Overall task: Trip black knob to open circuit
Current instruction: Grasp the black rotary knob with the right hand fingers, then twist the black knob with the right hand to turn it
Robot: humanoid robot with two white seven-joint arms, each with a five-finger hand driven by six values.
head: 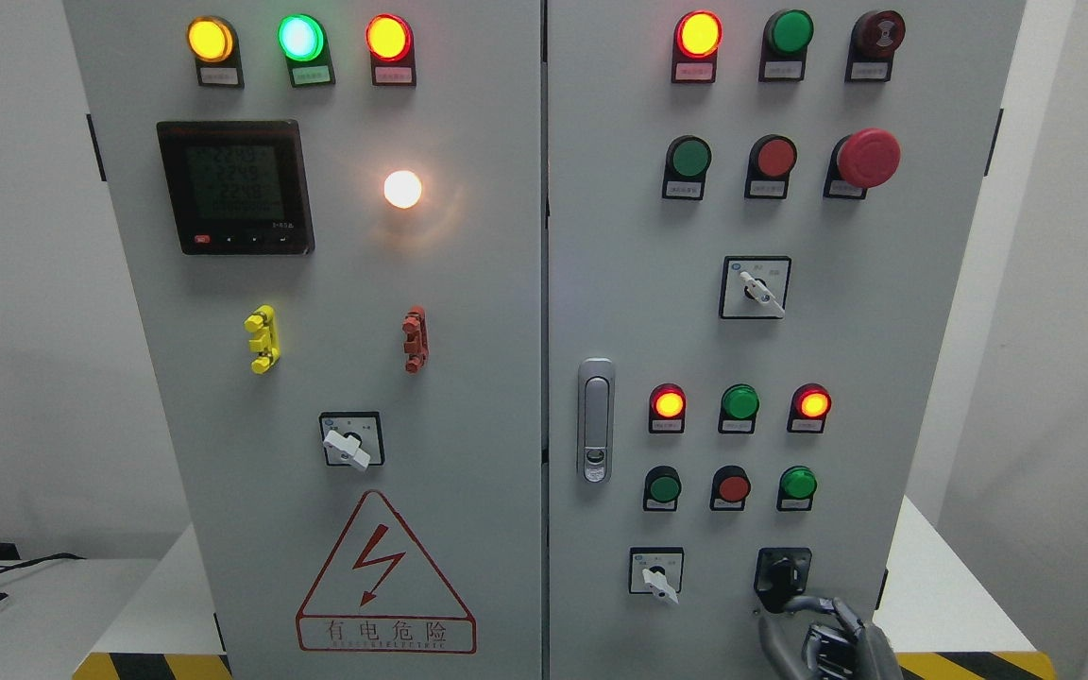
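A: Black knob [783,573] — where? 
B: Low on the cabinet's right door [884,312], right of a white selector [657,578]. 
A: Right hand [827,628]? 
B: Just below — one fingertip reaching the knob; grasp cannot be told.

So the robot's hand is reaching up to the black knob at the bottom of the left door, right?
Not quite. The black knob is at the bottom of the right door, not the left one. The head view shows the right hand reaching up to it from below, with a finger at the knob.
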